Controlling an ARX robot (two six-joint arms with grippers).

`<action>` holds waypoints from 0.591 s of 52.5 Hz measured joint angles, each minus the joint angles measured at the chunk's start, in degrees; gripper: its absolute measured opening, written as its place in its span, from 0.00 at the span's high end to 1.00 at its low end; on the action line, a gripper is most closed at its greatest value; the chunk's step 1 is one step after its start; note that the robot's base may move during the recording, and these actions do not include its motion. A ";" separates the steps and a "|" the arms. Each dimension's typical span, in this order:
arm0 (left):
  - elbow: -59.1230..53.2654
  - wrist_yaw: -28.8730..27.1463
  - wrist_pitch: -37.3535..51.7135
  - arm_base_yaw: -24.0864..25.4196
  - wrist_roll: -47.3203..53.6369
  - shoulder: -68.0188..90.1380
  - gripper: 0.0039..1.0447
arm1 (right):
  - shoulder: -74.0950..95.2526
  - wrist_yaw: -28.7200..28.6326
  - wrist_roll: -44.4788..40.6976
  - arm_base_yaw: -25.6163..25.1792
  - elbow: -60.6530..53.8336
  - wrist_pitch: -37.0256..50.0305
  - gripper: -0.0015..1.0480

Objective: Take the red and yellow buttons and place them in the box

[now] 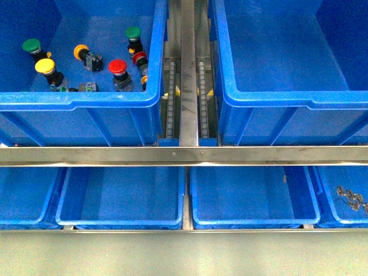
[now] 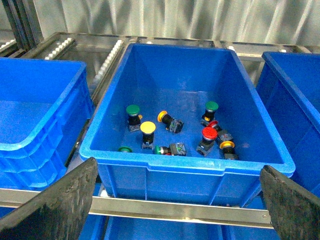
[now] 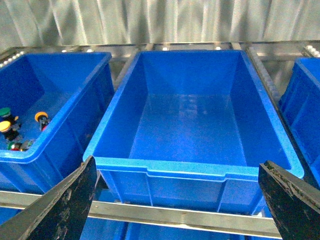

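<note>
Red button (image 1: pixel 118 67), yellow button (image 1: pixel 45 66) in blue bin (image 1: pixel 80 100); second red button (image 1: pixel 140 57) half-hidden. Left fingers (image 2: pixel 60 205), right fingers (image 3: pixel 60 205) wide, empty.

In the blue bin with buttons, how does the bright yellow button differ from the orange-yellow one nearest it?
The bright yellow mushroom-cap push button stands upright, cap facing up; the orange-yellow capped push button lies on its side, dark body beside the cap. The yellow cap looks wider and paler; the orange-yellow one smaller and deeper. Both sit on the floor of the same deep blue plastic bin.
</note>
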 joint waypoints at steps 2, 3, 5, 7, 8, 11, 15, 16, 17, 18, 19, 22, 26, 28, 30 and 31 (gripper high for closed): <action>0.00 0.00 0.00 0.00 0.00 0.00 0.07 | 0.00 0.00 0.02 0.00 0.00 0.00 0.06; 0.00 0.00 0.00 0.00 0.00 0.00 0.07 | 0.00 0.00 0.00 0.00 0.00 0.00 0.06; 0.00 0.00 0.00 0.00 0.00 0.00 0.07 | 0.00 0.00 0.02 0.00 0.00 0.00 0.06; 0.00 0.00 0.00 0.00 -0.02 0.00 0.07 | 0.00 -0.02 0.02 0.00 0.00 0.00 0.06; 0.00 -0.02 0.00 0.00 0.00 0.00 0.07 | 0.00 0.00 0.00 0.00 0.00 0.00 0.06; 0.00 0.00 0.00 0.00 0.00 0.00 0.07 | 0.00 0.00 0.00 0.00 0.00 0.00 0.06; 0.00 0.00 0.00 0.00 0.00 0.00 0.07 | 0.00 0.00 0.02 0.00 0.00 0.00 0.06; 0.00 -0.02 0.00 0.00 0.00 0.00 0.07 | 0.00 0.00 0.00 0.00 0.00 0.00 0.06; 0.00 0.00 0.00 0.00 0.00 0.00 0.07 | 0.00 0.00 0.02 0.00 0.00 0.00 0.06; 0.00 0.00 0.00 0.00 0.00 0.00 0.07 | 0.00 0.00 0.00 0.00 0.00 0.00 0.06; 0.00 -0.02 0.00 0.00 0.00 0.00 0.07 | 0.00 0.00 0.00 0.00 0.00 0.00 0.06; 0.00 0.00 0.00 0.00 0.00 0.00 0.07 | 0.00 0.00 0.00 0.00 0.00 0.00 0.06; 0.00 0.00 0.00 0.00 0.00 0.00 0.07 | 0.00 0.00 0.00 0.00 0.00 0.00 0.06; 0.00 -0.02 0.00 0.00 0.00 0.00 0.07 | -0.02 0.00 0.00 0.00 0.00 0.00 0.06; 0.00 0.00 0.00 0.00 0.00 0.00 0.07 | 0.00 0.00 0.00 0.00 0.00 0.00 0.06; 0.00 0.00 0.00 0.00 0.00 0.00 0.07 | 0.00 0.00 0.02 0.00 0.00 0.00 0.06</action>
